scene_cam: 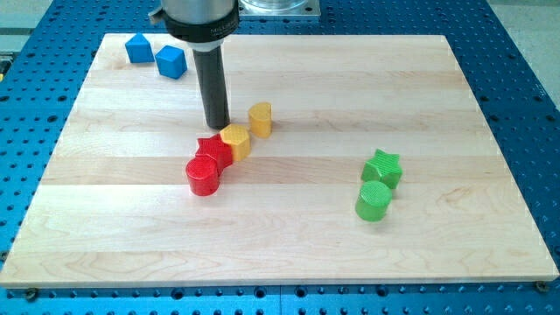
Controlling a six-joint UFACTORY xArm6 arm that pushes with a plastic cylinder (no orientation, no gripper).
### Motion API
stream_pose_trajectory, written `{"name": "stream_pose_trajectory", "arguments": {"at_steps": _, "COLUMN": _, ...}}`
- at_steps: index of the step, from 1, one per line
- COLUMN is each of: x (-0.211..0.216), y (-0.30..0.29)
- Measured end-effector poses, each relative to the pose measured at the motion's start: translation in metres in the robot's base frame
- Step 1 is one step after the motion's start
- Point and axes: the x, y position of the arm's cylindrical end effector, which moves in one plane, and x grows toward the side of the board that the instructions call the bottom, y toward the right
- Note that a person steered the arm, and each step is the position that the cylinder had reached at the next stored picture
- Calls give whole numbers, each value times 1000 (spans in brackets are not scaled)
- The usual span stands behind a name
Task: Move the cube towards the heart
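Note:
The blue cube (171,61) sits near the view's top left corner of the wooden board (350,79), next to another blue block (138,48) whose shape I cannot make out. A yellow block that looks like the heart (260,118) stands near the middle. My tip (217,125) rests on the board just left of it and just above a yellow hexagon-like block (234,140). The tip is well below and to the right of the blue cube, not touching it.
A red star (213,150) and a red cylinder (203,176) touch in a diagonal row with the yellow blocks. A green star (382,168) and a green cylinder (374,200) stand together at the view's right.

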Motion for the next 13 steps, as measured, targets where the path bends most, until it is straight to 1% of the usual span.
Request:
{"name": "stream_pose_trajectory", "arguments": {"at_steps": 5, "x": -8, "y": -37}}
{"name": "stream_pose_trajectory", "arguments": {"at_steps": 6, "x": -6, "y": -37}}
{"name": "stream_pose_trajectory", "arguments": {"at_steps": 9, "x": 24, "y": -28}}
{"name": "stream_pose_trajectory", "arguments": {"at_steps": 10, "x": 21, "y": -43}}
{"name": "stream_pose_trajectory", "arguments": {"at_steps": 11, "x": -8, "y": -29}}
{"name": "stream_pose_trajectory", "arguments": {"at_steps": 12, "x": -56, "y": -19}}
{"name": "stream_pose_trajectory", "arguments": {"at_steps": 13, "x": -96, "y": -31}}
